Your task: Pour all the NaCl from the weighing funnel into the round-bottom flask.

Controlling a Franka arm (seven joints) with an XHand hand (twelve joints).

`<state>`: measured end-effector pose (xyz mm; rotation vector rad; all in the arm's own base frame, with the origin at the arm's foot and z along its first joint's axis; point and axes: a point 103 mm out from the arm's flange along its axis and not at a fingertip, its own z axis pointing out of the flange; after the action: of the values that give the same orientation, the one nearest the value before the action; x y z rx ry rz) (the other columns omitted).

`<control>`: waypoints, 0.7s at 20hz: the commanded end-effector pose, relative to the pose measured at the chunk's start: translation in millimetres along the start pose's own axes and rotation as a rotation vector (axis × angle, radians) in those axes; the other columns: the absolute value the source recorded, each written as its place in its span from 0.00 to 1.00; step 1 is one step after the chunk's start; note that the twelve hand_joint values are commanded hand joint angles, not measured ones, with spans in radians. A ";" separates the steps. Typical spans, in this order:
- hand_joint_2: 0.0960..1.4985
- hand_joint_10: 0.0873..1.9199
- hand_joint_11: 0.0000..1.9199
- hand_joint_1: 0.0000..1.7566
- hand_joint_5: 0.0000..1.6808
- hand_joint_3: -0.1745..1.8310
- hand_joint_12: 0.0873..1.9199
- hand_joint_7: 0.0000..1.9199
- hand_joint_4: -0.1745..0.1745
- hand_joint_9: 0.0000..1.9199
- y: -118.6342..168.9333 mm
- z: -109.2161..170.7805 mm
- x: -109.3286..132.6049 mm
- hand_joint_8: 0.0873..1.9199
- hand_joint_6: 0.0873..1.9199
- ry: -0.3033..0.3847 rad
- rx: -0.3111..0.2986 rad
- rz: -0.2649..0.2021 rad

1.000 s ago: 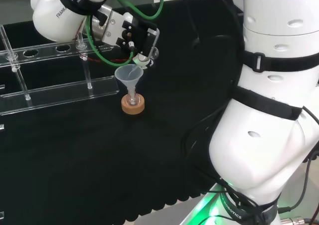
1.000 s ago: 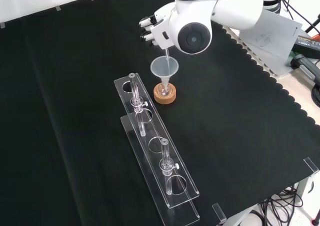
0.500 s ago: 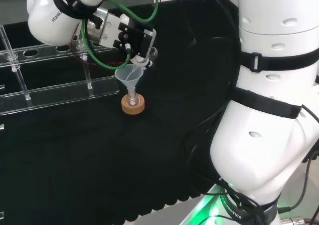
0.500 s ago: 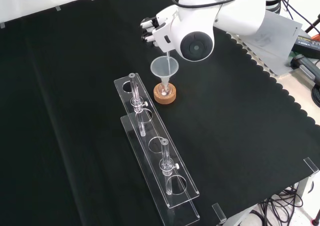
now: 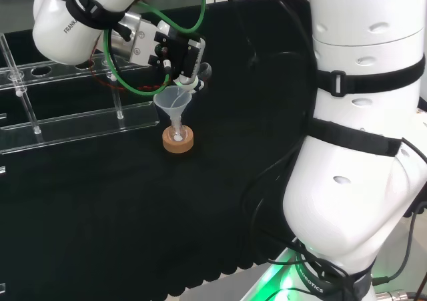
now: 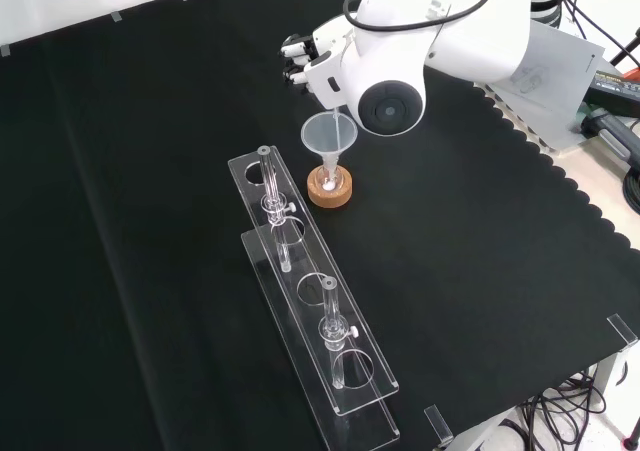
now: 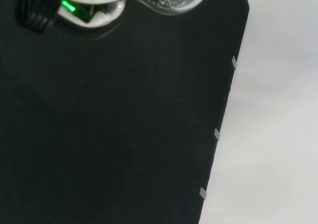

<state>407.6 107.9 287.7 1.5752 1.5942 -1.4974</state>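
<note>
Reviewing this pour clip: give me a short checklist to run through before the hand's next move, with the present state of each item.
1. Clear funnel seated upright over the cork ring: ok.
2. Hand positioned above the funnel's rim: ok.
3. Weighing funnel held in the hand and tipped toward the funnel: ok.
4. White powder landed at the funnel's foot inside the cork ring: ok.
5. Weighing funnel fully emptied: cannot tell.
6. Acrylic rack apart from the cork ring: ok.
</note>
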 end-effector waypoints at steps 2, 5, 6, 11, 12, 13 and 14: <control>0.41 0.15 0.39 0.64 0.76 0.39 0.54 0.33 1.00 0.50 0.0 -1.8 1.5 0.31 0.31 0.000 0.001 0.002; 0.41 0.15 0.39 0.64 0.76 0.39 0.54 0.33 1.00 0.50 -0.3 -3.0 0.9 0.31 0.31 -0.004 0.004 0.004; 0.41 0.15 0.39 0.64 0.76 0.39 0.54 0.33 1.00 0.50 -0.2 -3.8 0.8 0.31 0.31 -0.008 0.004 0.005; 0.41 0.15 0.39 0.64 0.76 0.39 0.54 0.33 1.00 0.50 1.6 -6.0 1.6 0.31 0.31 -0.027 0.016 0.008; 0.41 0.15 0.39 0.64 0.76 0.39 0.54 0.33 1.00 0.50 2.0 -6.3 2.1 0.31 0.31 -0.031 0.019 0.009; 0.41 0.15 0.39 0.64 0.76 0.39 0.54 0.33 1.00 0.50 2.1 -6.8 2.4 0.31 0.31 -0.036 0.020 0.011; 0.41 0.15 0.39 0.64 0.76 0.39 0.54 0.33 1.00 0.50 2.1 -7.6 2.4 0.31 0.31 -0.042 0.020 0.013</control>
<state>410.9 113.9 287.3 1.5630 1.5678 -1.5208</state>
